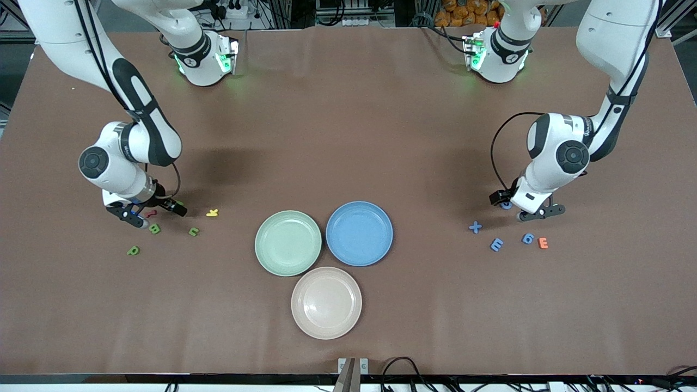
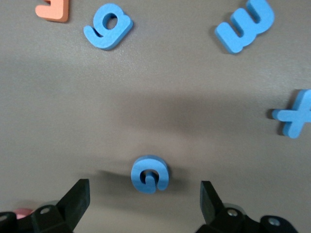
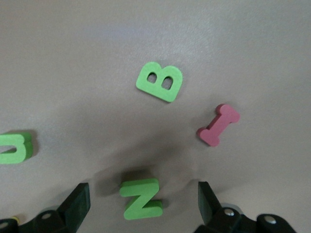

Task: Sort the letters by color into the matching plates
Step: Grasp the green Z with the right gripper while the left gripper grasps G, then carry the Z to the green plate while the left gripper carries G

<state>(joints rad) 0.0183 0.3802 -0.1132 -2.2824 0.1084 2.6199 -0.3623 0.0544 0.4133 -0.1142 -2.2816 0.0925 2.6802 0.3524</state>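
Nearest the camera, the beige plate (image 1: 326, 302) lies empty, with the green plate (image 1: 288, 243) at its 11 o'clock and the blue plate (image 1: 359, 233) at 1 o'clock, both empty too; sorting has hardly begun. Green letters (image 1: 154, 228) lie at the right arm's end, blue letters (image 1: 496, 244) at the left arm's. Right gripper (image 3: 143, 204) is spread over a green N (image 3: 141, 198); left gripper (image 2: 145, 201) is spread over a blue G (image 2: 150, 174). Open tabletop leads to the plates; table edges are well apart.

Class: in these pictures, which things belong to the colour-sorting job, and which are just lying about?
Belonging:
- green letters
- blue letters
- green plate
- blue plate

Lying about:
- beige-pink plate
- cables at the table edge
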